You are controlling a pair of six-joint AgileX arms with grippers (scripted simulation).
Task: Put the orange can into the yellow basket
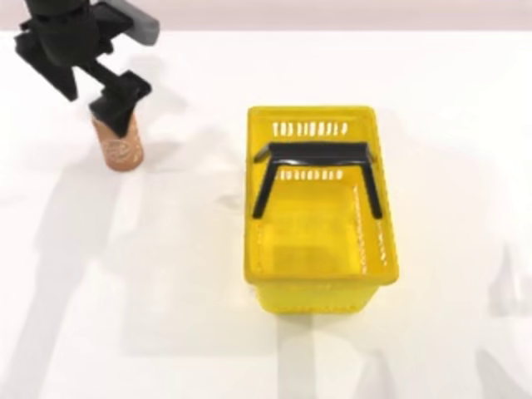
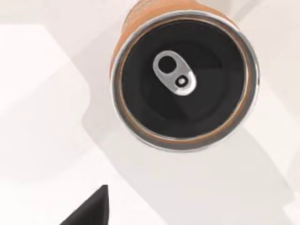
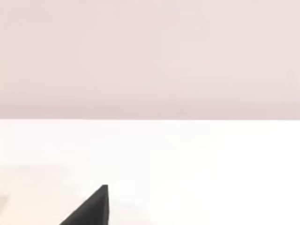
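Note:
The orange can [image 1: 119,146] stands upright on the white table at the far left. From above, the left wrist view shows its dark top and silver pull tab [image 2: 174,74]. My left gripper [image 1: 119,98] hangs straight over the can's top, open, with nothing between its fingers; only one dark fingertip [image 2: 99,201] shows in its wrist view. The yellow basket [image 1: 320,293] sits at the table's middle, well to the right of the can, with its black handle [image 1: 316,153] raised across the far half. My right gripper is outside the top view; one fingertip [image 3: 99,201] shows over bare table.
Inside the basket [image 1: 309,241] nothing is visible. White table surface lies between the can and the basket. The table's far edge [image 3: 150,118] meets a pale wall in the right wrist view.

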